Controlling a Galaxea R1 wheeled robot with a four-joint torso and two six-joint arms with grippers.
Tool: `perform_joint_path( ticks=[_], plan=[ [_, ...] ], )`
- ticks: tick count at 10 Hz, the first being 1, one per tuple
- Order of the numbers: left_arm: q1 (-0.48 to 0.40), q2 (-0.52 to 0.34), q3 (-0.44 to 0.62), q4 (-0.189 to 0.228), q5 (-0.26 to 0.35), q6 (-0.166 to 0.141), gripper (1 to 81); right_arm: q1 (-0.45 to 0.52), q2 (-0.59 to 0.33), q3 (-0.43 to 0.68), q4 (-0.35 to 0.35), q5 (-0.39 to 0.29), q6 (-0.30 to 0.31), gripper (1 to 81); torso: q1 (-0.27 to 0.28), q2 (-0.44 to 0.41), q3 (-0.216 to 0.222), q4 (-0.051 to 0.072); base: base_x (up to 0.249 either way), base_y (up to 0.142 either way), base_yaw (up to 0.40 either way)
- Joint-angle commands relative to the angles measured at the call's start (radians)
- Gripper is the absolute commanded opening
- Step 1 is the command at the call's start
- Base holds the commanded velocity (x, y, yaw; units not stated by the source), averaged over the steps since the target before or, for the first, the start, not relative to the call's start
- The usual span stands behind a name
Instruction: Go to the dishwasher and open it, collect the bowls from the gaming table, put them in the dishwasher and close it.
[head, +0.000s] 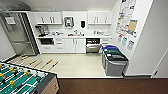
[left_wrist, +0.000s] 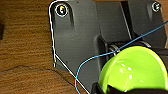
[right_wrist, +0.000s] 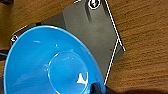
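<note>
The dishwasher (head: 93, 45) is set in the white lower cabinets at the far wall. Its steel door is tipped out and a dark opening shows above it. In the left wrist view a lime-green bowl (left_wrist: 135, 70) hangs over a dark grey plate, my left gripper (left_wrist: 110, 89) shut on its rim. In the right wrist view a bright blue bowl (right_wrist: 50, 65) fills the near space, my right gripper (right_wrist: 100, 89) shut on its edge. The gaming table is in view at the lower left.
A table-football table (head: 22, 80) with a green field stands close at the lower left. Grey bins (head: 114, 60) with blue and dark lids line the right wall beside the dishwasher. A tall steel fridge (head: 17, 32) is at the left. Pale floor (head: 75, 65) lies between.
</note>
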Motion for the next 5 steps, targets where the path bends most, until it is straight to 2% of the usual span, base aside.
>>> perform_joint_path(
  ticks=[1, 5],
  plan=[
    [-0.039, -0.013, -0.001, 0.007, 0.067, 0.004, 1.0, 0.031, -0.016, 0.002, -0.001, -0.062, -0.001, 1.0, 0.0, 0.0, 0.0, 0.0, 0.191, 0.0, 0.0],
    [-0.039, -0.013, -0.001, 0.007, 0.067, 0.004, 1.0, 0.031, -0.016, 0.002, -0.001, -0.062, -0.001, 1.0, 0.0, 0.0, 0.0, 0.0, 0.198, 0.0, 0.0]
  ],
)
